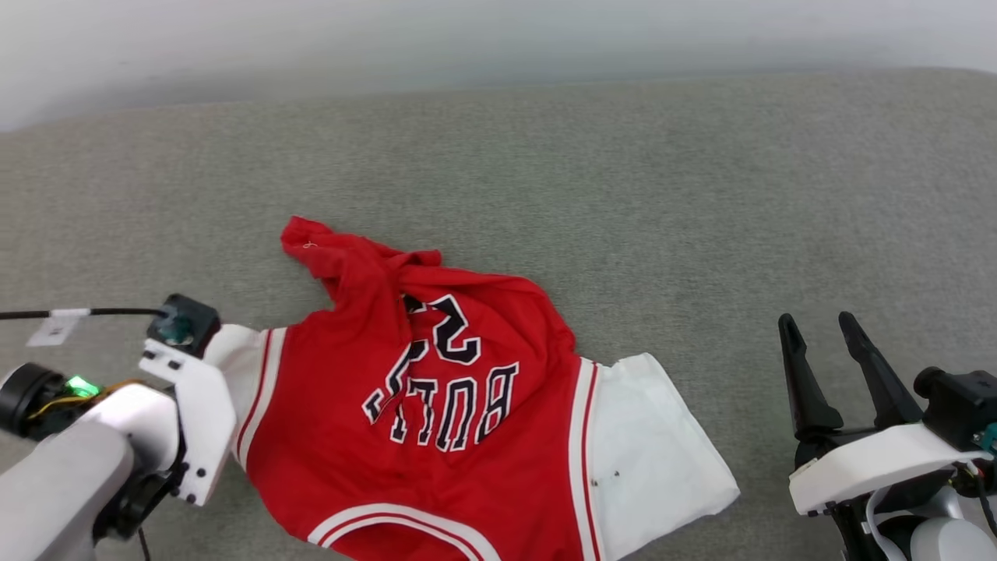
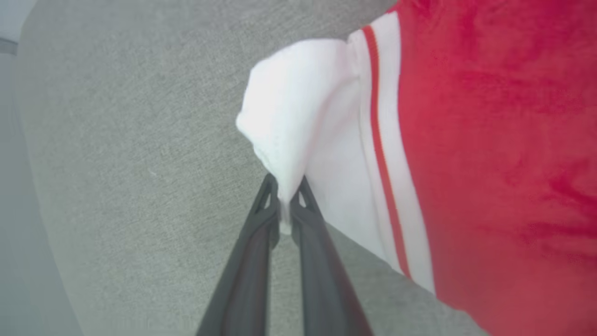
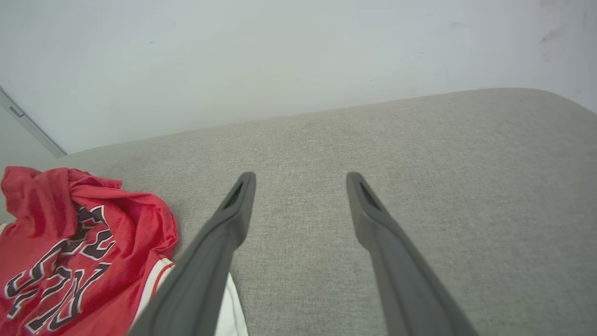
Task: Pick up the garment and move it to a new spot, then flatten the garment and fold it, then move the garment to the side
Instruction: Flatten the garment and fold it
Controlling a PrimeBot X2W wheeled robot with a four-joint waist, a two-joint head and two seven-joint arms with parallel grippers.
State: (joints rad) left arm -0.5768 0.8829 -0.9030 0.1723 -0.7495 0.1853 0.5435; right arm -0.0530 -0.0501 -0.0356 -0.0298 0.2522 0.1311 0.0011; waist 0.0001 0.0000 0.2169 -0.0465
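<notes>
Red jersey fabric, the garment [image 1: 327, 421] lies rumpled on the grey fabric worktop [image 1: 701, 195], its "BULLS" and "23" print facing up. The left jaws are clamped on its white sleeve [image 2: 289, 107]; the right jaws stand apart beside it, touching nothing.

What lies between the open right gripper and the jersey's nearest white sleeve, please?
Nothing: in the head view, a bare stretch of grey fabric surface separates the right gripper from the white sleeve of the jersey.
</notes>
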